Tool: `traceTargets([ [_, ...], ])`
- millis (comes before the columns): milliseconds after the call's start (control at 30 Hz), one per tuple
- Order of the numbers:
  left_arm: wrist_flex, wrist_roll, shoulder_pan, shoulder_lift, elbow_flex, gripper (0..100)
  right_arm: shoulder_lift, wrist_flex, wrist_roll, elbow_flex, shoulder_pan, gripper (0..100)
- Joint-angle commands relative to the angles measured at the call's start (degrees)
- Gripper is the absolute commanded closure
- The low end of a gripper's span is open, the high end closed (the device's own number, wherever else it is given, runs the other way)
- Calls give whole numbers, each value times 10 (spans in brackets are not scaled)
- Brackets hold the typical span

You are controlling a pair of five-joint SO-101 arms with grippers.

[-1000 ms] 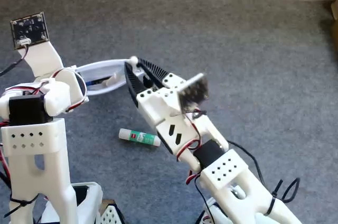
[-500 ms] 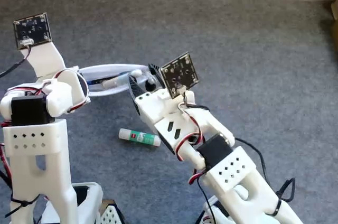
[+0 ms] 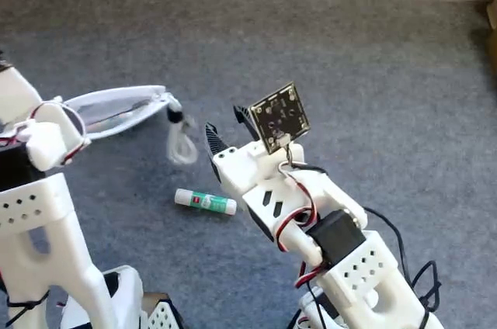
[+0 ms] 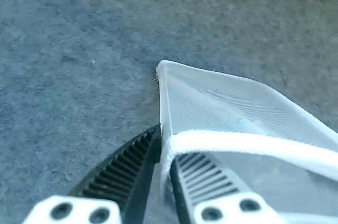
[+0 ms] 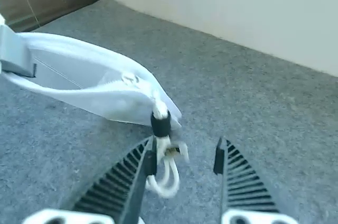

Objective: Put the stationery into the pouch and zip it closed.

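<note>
Right gripper [image 3: 227,129] from high up: spread wide, holds nothing, sits just beside the white cord [image 3: 182,144] at the tip of the pouch [image 3: 116,109]. Pouch of white net: sticks out from the left arm [image 3: 35,189], over the grey carpet [image 3: 373,73]. Glue stick [image 3: 205,202]: lies flat on the carpet, outside the pouch.

From the left wrist: left gripper [image 4: 165,150] pinched tight on the edge of the pouch, one toothed finger [image 4: 124,168] on each side of the net.

From the right wrist: big gap between the two black fingers. Right by one of them: the dangling cord loop, under a black bead [image 5: 160,123] at the pouch tip.
</note>
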State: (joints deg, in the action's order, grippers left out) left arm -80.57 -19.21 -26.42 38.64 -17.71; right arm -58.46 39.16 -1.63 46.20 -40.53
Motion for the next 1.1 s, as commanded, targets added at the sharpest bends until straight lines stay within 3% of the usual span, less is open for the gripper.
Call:
traceTargets([
  [0,18,-7,-36,15,10,993,-15,4,-2,-36,4,826],
  [333,29,-24,-115,15,9,993,122,115,0,-132,3,826],
  [467,30,-24,-148,15,8,993,166,142,1,-153,-29,826],
  [800,28,-22,-152,15,4,993,300,143,64,-153,-123,826],
  [1067,25,-21,-152,15,4,993,447,125,65,-174,-138,824],
])
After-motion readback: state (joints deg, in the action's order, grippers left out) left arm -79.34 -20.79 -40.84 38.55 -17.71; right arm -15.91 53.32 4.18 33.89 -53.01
